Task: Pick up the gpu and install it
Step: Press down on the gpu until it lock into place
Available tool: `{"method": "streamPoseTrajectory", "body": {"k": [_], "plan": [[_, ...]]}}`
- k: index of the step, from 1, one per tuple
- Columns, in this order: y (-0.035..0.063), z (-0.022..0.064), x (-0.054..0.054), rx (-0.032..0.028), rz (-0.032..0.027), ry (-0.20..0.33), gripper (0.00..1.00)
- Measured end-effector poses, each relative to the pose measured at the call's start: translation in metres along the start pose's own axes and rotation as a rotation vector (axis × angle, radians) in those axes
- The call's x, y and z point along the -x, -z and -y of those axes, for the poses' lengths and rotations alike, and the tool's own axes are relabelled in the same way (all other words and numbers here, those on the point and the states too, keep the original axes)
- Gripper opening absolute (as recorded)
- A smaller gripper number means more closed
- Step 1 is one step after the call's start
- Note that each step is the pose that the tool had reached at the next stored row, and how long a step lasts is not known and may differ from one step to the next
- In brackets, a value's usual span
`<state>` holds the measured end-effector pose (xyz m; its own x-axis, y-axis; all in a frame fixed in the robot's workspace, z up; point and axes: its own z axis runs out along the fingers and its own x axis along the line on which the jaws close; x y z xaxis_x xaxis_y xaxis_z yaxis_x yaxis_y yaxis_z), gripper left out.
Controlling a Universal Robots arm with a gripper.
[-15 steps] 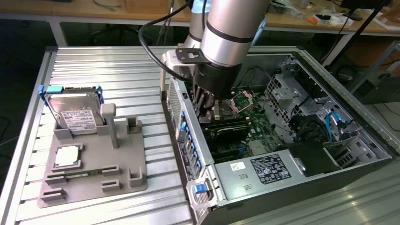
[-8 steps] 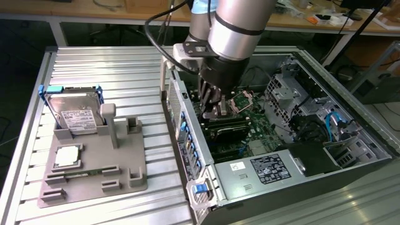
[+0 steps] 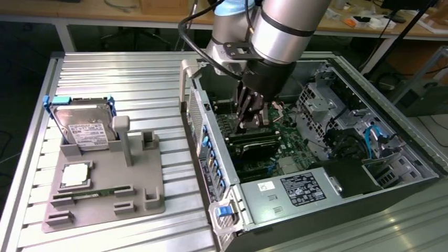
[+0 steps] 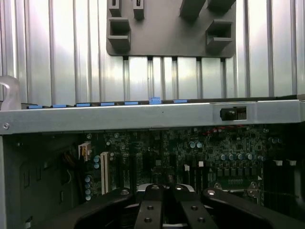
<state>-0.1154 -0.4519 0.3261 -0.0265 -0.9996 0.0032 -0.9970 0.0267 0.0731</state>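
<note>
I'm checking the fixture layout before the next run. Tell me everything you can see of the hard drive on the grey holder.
The hard drive is a silver metal block with a white printed label on its face, framed by a blue plastic carrier at its sides. It stands upright, set in slots at the back of the grey holder, at the far end on the exterior view's left. It rests on the holder alone, well apart from the open computer case.

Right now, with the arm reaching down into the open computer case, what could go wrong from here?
The shut black gripper sits low over the green motherboard; pushing down off-line could strike its components. Whether it holds the dark gpu card I cannot tell, so a misaligned seating might go unnoticed. The arm's black cable loops near the silver metal case wall and might snag.
</note>
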Motion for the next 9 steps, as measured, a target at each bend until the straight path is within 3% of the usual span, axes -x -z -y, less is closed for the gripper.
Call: {"method": "streamPoseTrajectory", "body": {"k": [9], "plan": [[0.0001, 0.0, 0.0, 0.0001, -0.0001, 0.0, 0.11]]}}
